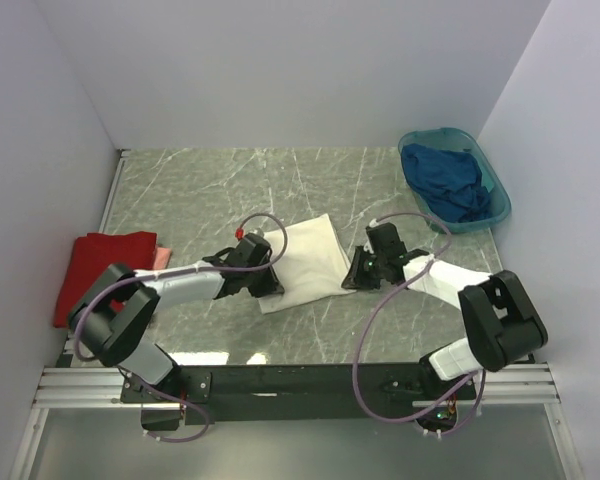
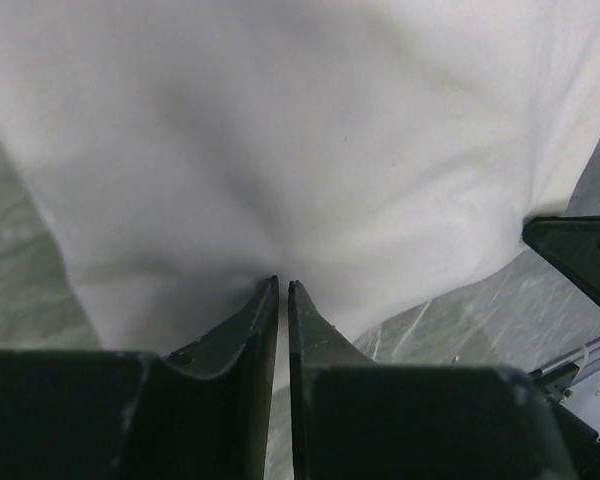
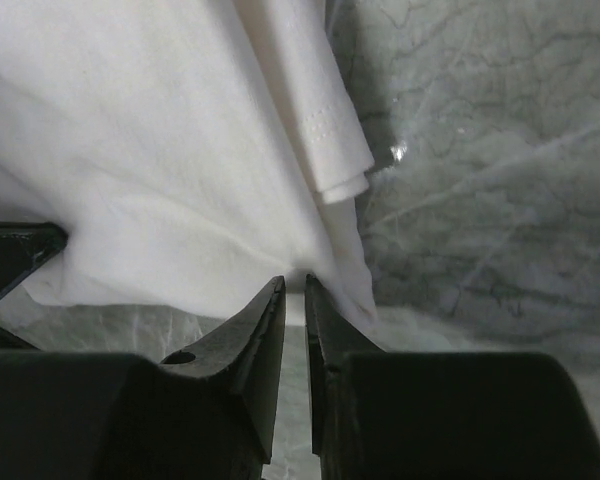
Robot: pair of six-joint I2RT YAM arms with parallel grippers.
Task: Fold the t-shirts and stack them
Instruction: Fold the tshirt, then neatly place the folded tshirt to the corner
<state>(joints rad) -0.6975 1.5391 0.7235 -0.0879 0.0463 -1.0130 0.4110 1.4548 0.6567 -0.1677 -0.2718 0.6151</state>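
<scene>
The cream-white t-shirt (image 1: 305,258) lies partly folded in the middle of the table. My left gripper (image 1: 267,284) is shut on its near left edge, and cloth fills the left wrist view (image 2: 310,150) right up to the closed fingertips of the left gripper (image 2: 283,283). My right gripper (image 1: 353,276) is shut on its near right corner, where a stitched hem (image 3: 330,150) hangs beside the fingertips of the right gripper (image 3: 295,280). The red t-shirt (image 1: 100,272) lies folded at the left. The dark blue t-shirt (image 1: 445,182) is crumpled in the basin.
The teal oval basin (image 1: 498,205) stands at the back right corner. A pink edge (image 1: 161,258) shows beside the red shirt. White walls close the table on three sides. The arm bases and a metal rail (image 1: 300,385) line the near edge.
</scene>
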